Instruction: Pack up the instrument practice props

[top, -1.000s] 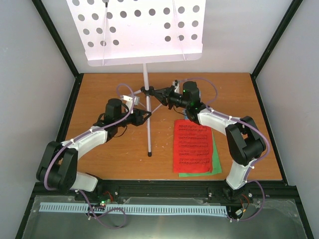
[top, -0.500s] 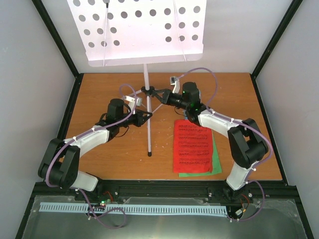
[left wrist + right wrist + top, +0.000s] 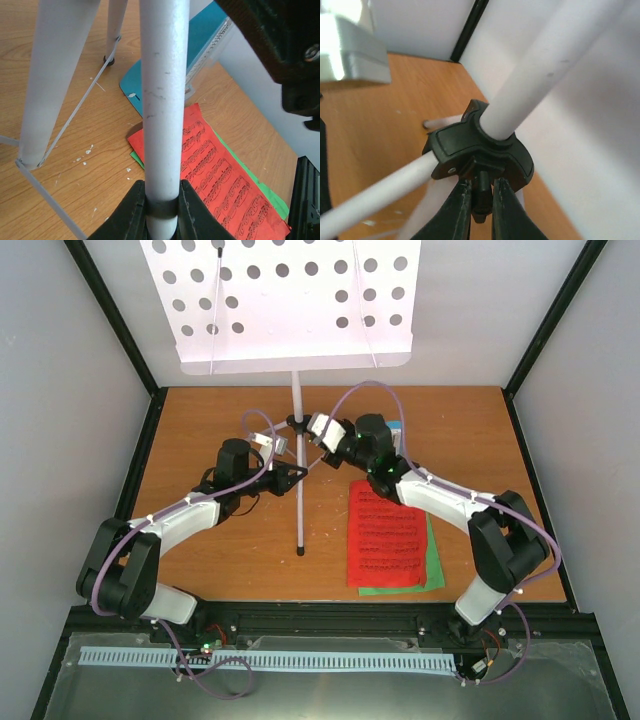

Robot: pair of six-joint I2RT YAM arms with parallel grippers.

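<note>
Tools pinch music stand at leg and hub

Top view: a white tripod music stand [image 3: 300,345] with a white perforated tray stands far-centre on the brown wooden desk [image 3: 225,555]. The left tool [image 3: 296,472] meets its near leg. The right tool [image 3: 313,428] meets its black hub. A red sheet-music page [image 3: 385,535] lies on a green page [image 3: 436,565] at the right.

Left wrist: the tool [image 3: 162,200] pinches a white tube [image 3: 160,100].

Right wrist: the tool [image 3: 481,205] pinches a black knob [image 3: 480,185] under the hub [image 3: 480,145].

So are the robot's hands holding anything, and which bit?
Both hold the music stand. The left gripper pinches one white leg; the right gripper pinches the small knob under the black collar.
</note>
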